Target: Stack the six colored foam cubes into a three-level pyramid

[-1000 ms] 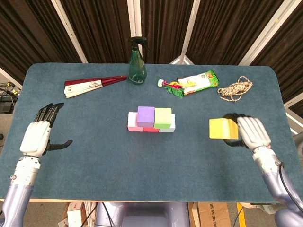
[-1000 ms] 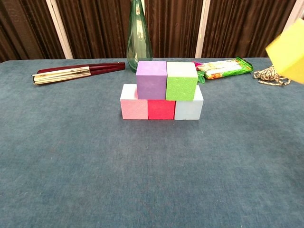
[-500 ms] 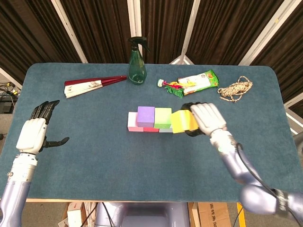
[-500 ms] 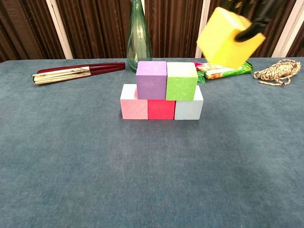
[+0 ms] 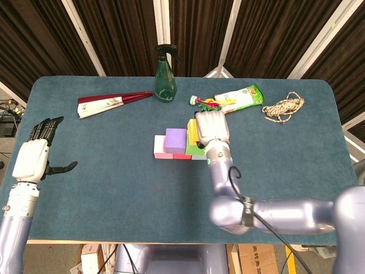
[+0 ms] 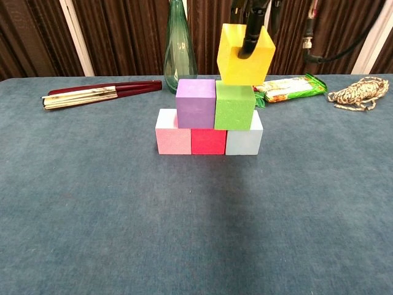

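With pink cube (image 6: pixel 174 132), red cube (image 6: pixel 208 141) and pale blue cube (image 6: pixel 244 140) bearing purple cube (image 6: pixel 196 102) and green cube (image 6: pixel 234 104) mid-frame, only the yellow cube (image 6: pixel 246 54) remains, pinched by the right hand (image 5: pixel 211 127) above the green one, too far right; the left hand (image 5: pixel 33 155), spread, waits at the left edge.

A worktop (image 5: pixel 114 188) covered in dark teal felt-like cloth with rounded far corners fills most of both views; behind it hangs a dark brown pleated curtain (image 5: pixel 120 34), crossed by slanting white poles (image 5: pixel 82 35) in the head view, which stand upright in the chest view; the light is even and bright, with soft shadows on the cloth; below the near edge of the worktop cardboard boxes (image 5: pixel 259 260) sit on the floor; cables (image 5: pixel 10 108) lie off the left edge.
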`<state>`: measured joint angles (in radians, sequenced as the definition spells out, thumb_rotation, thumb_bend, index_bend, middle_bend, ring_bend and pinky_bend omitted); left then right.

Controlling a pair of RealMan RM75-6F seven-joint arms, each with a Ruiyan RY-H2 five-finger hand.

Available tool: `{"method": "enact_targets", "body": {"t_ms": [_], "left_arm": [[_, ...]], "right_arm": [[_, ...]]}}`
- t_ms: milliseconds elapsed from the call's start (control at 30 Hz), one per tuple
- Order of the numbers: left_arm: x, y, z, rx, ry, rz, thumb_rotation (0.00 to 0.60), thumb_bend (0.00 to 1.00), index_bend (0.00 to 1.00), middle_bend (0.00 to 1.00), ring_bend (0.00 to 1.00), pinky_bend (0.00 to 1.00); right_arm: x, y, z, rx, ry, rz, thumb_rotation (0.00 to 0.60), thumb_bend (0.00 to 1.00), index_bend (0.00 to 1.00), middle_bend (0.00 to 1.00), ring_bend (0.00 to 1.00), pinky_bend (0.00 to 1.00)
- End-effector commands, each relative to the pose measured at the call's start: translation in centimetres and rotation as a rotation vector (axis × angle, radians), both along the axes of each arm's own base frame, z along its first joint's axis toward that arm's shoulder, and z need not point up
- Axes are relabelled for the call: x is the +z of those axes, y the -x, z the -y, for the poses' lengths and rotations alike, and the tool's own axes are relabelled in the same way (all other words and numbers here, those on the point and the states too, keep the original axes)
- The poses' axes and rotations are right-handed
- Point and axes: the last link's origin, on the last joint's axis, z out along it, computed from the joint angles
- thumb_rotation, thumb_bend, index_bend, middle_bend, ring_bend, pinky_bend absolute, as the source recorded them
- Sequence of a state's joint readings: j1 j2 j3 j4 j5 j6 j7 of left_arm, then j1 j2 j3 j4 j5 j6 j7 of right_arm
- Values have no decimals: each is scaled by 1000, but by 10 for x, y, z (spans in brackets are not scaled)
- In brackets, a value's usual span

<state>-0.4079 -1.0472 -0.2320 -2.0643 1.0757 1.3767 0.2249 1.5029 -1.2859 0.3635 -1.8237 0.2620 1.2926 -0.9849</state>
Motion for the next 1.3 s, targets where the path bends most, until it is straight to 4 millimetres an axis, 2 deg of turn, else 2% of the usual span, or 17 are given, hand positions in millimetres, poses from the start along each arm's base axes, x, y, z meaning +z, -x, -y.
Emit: {"method": "enact_targets", "body": {"t_ms": [33, 300, 633, 1300], "left_arm": [[1, 1, -1, 4, 0, 5, 600, 98, 0, 65, 0, 30], [2, 3, -3, 16, 6, 12, 600, 98, 0, 65, 0, 30], [3, 6, -5, 26, 6, 25, 600, 98, 0, 65, 0, 30], [6, 9, -8, 38, 7, 39, 600, 98, 0, 65, 0, 30]], "right_arm": [[-10, -16, 2, -28, 6, -37, 600, 298, 338, 608, 475, 316], [-17, -34, 6, -84, -10, -57, 600, 297, 339, 607, 475, 316], [-20, -51, 10, -183, -42, 3, 600, 297, 339, 607, 475, 316], [-30, -55, 10, -171, -59, 15, 600, 297, 339, 608, 475, 313]]}}
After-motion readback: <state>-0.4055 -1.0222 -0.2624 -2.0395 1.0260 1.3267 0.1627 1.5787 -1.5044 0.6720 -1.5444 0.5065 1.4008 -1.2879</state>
